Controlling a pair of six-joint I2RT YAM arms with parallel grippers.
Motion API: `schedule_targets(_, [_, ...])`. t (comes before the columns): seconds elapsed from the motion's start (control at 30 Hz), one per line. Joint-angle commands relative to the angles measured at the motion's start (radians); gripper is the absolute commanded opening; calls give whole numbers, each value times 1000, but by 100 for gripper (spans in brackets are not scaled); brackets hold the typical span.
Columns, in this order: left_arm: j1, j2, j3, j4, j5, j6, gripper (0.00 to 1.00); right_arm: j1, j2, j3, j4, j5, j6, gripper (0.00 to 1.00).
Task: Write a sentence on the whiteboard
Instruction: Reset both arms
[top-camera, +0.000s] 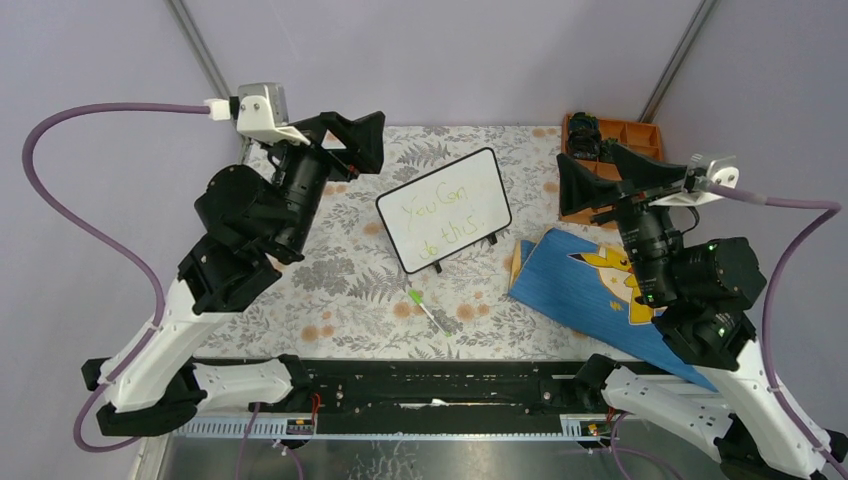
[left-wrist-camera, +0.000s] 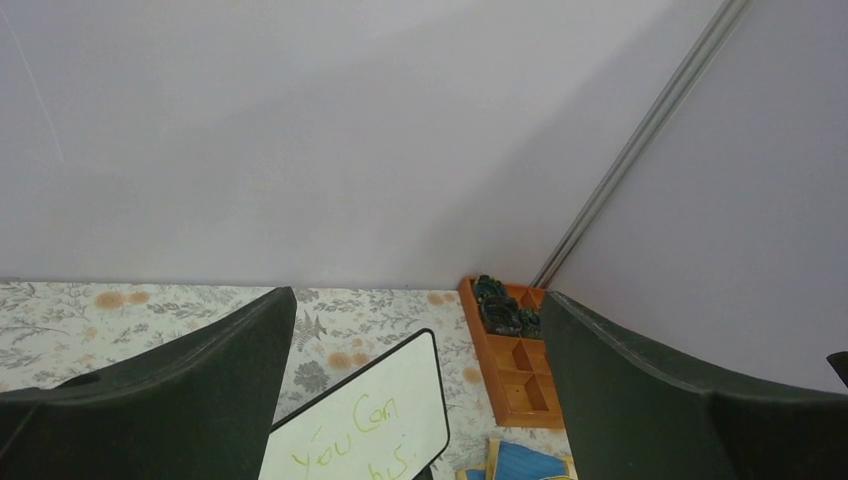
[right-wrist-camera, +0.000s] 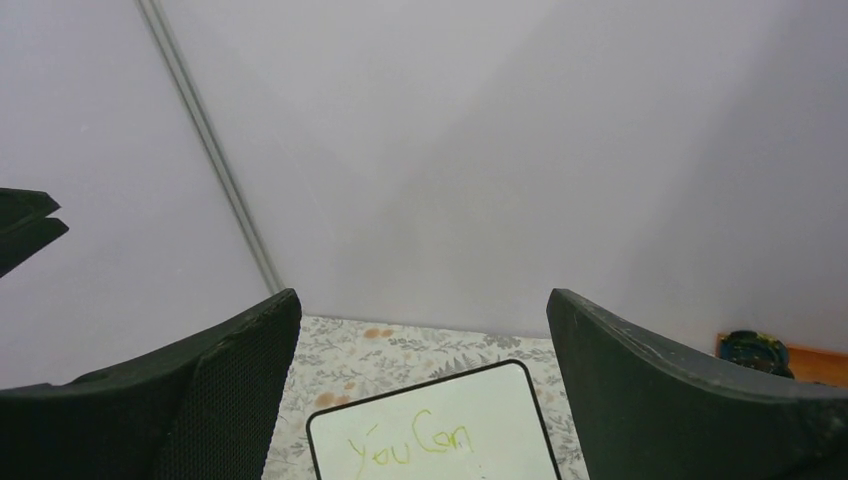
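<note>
The whiteboard lies tilted on the floral tablecloth at mid-table, white with a thin black frame. The sentence in light green reads "You Can do this" in two lines. A green marker lies on the cloth in front of the board, held by nothing. My left gripper hovers raised to the board's left, open and empty. My right gripper is raised to the board's right, also open and empty. The board shows between the left gripper's fingers. Its top half shows below the right gripper.
An orange compartment tray with dark small objects stands at the back right corner. A folded blue cloth with a yellow cartoon figure lies right of the board, under my right arm. Lilac walls close the back and sides.
</note>
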Motion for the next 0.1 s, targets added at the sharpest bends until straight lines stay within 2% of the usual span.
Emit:
schedule_targets(0.0, [-6, -2, -15, 70, -19, 11, 99, -1, -4, -17, 77, -30, 8, 100])
schedule_targets(0.07, [-6, -5, -22, 74, -23, 17, 99, -1, 4, -11, 74, -29, 8, 100])
